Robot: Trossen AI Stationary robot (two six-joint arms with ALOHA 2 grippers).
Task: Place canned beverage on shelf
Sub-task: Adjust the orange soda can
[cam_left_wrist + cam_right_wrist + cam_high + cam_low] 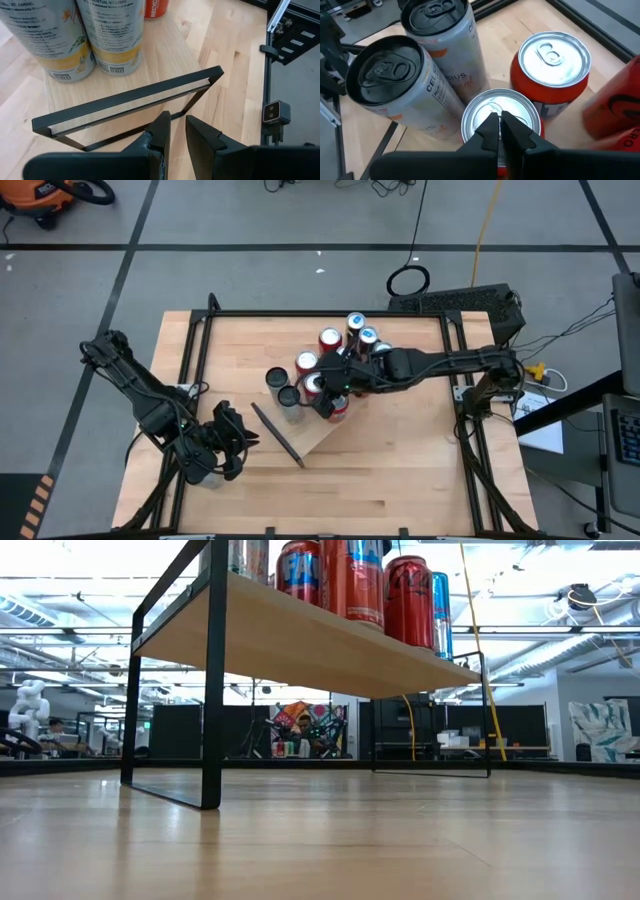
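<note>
shelf [318, 418] sits mid-table on the light-wood tabletop [400, 470], a flat pale board with a thin black metal bracket [125, 107] at each short end. crowded top: two tall silver cans [415, 75] with grey lids at the end nearer the left arm, red cans [329, 340] and blue-topped cans [356, 322] toward the far side.

right gripper [500, 131] hangs directly over a red can with a bright silver lid [501, 114], fingers pinched together with nothing between them, tips at the pull-tab — contact or a hair above, cannot tell. a second red can [554, 75] stands just beside it, and a third red one is cut off at the frame edge. the two silver cans lean close on the other side, hemming the gripper in.

left gripper [177, 131] waits near the table's front-left corner, just off the shelf's bracket, its fingers a narrow gap apart and holding nothing.

low view: shelf underside, black bracket legs, glossy red cans [350, 580] show almost whole — the right-hand one's top is in view, and both grippers are out of sight. a seated person [303, 730] in the far room, too small to make out.
</note>
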